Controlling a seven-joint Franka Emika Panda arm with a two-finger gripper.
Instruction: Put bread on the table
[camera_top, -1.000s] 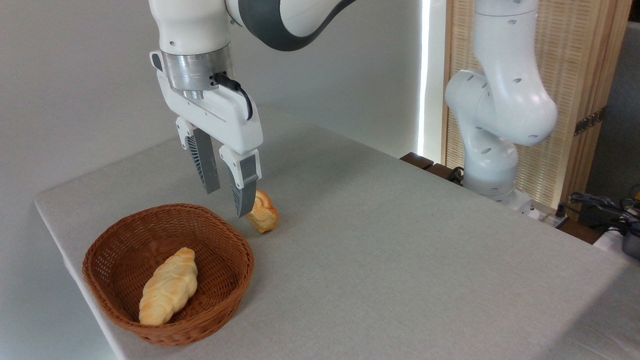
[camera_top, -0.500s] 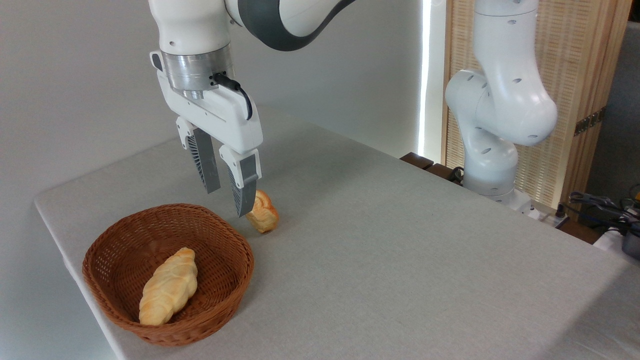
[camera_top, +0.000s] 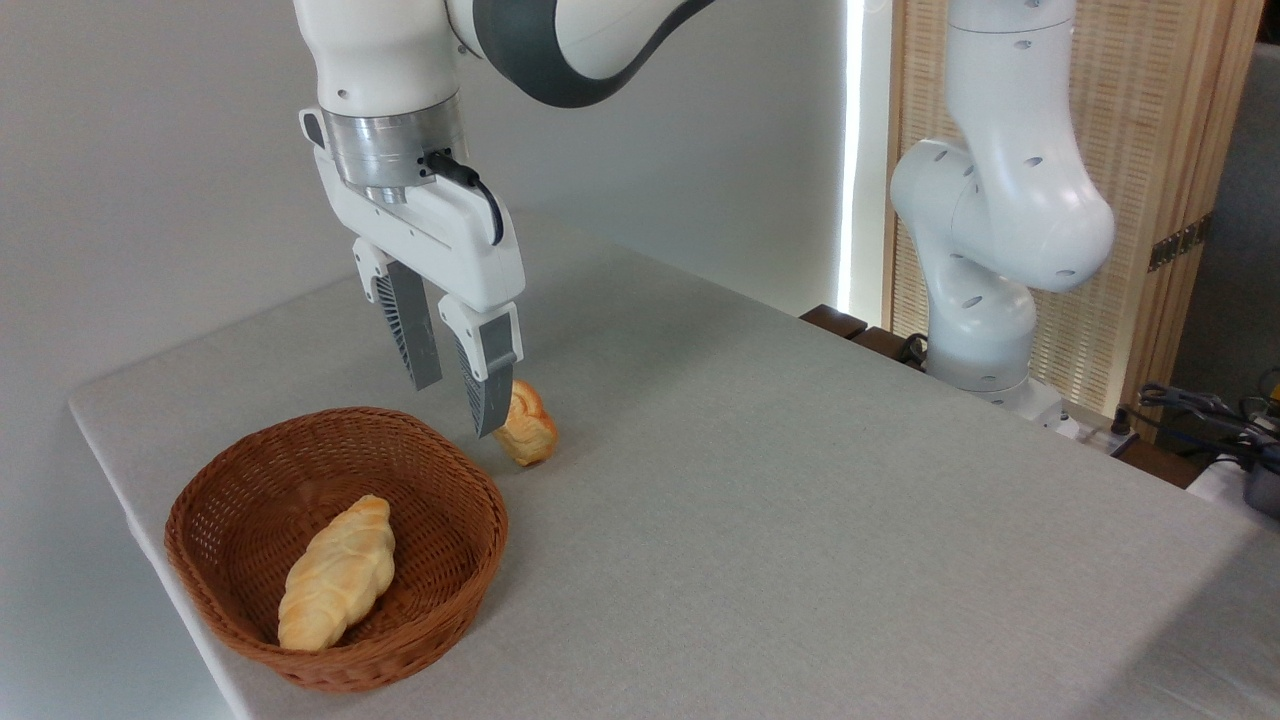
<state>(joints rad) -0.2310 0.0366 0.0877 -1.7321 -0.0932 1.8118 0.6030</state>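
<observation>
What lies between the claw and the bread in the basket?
Only the basket rim and bare wicker: the open, empty claw hangs above the far rim, the bread lies inside. Camera view.

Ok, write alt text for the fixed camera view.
A white robot arm's open gripper hangs empty above a grey table, behind a wicker basket holding a braided loaf. A small bun lies on the table beside the gripper's fingers.

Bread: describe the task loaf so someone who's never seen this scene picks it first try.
Find the brown wicker basket at the near left corner of the grey table. The bread lies inside it: a long, pale golden braided loaf, tapered at both ends. The other bread, a small round bun, sits outside the basket on the table, behind the fingers.
</observation>
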